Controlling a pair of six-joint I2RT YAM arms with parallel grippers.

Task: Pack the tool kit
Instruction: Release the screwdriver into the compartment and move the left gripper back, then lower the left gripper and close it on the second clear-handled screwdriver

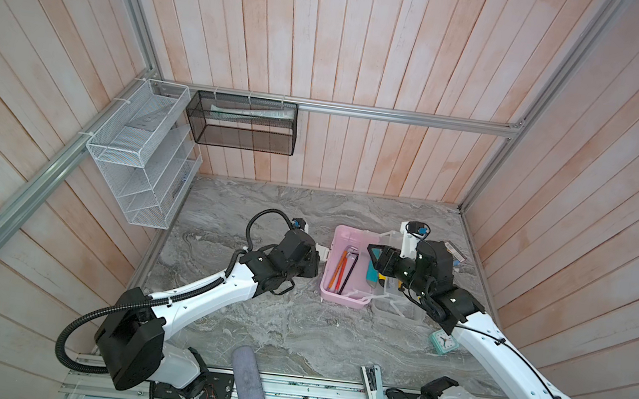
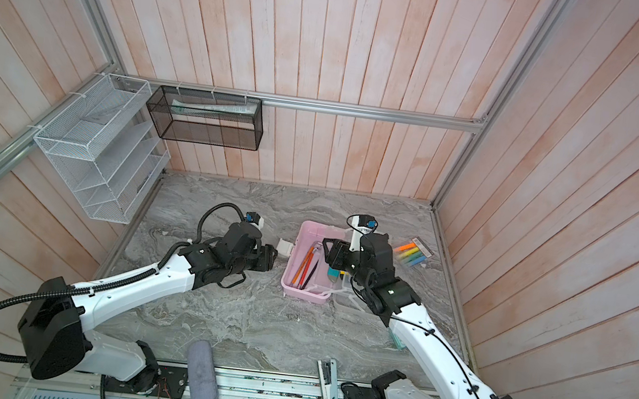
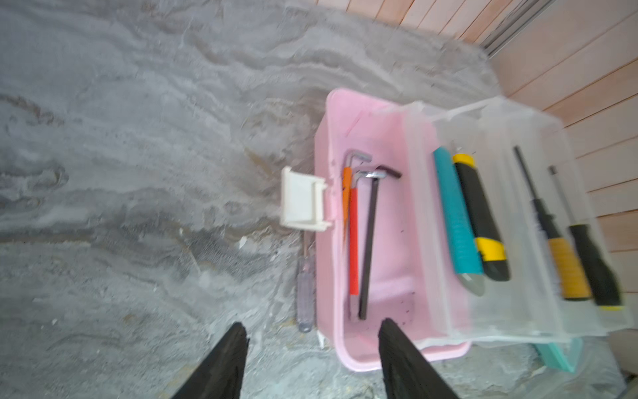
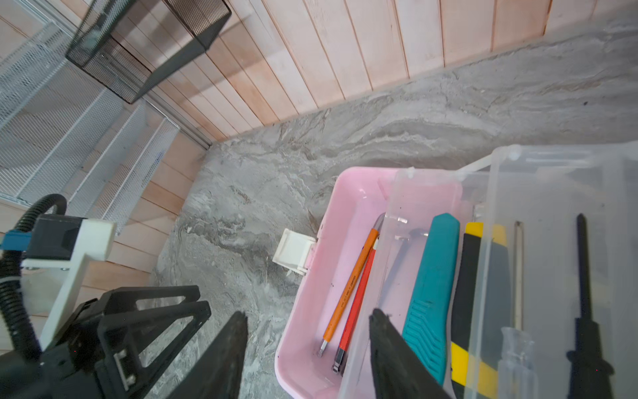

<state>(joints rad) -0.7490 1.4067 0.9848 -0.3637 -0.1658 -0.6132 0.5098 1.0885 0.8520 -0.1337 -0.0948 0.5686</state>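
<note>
Currently: left gripper (image 3: 312, 324) is hovering just left of the pink box (image 1: 340, 299), jaws spread, nothing between them. A clear-handled screwdriver (image 3: 305, 293) is lying on the marble table (image 1: 251, 325), just beside the box's latch-side wall. The box is sitting open, right of table centre. Orange, red and black hex keys (image 3: 369, 241) are lying inside. A clear tray (image 3: 528, 269) is resting across its right half, carrying a teal tool (image 3: 455, 214), a black-yellow tool (image 3: 478, 207) and two screwdrivers (image 3: 568, 273). Right gripper (image 4: 309, 312) is hanging over the tray's edge, jaws parted, holding nothing.
</note>
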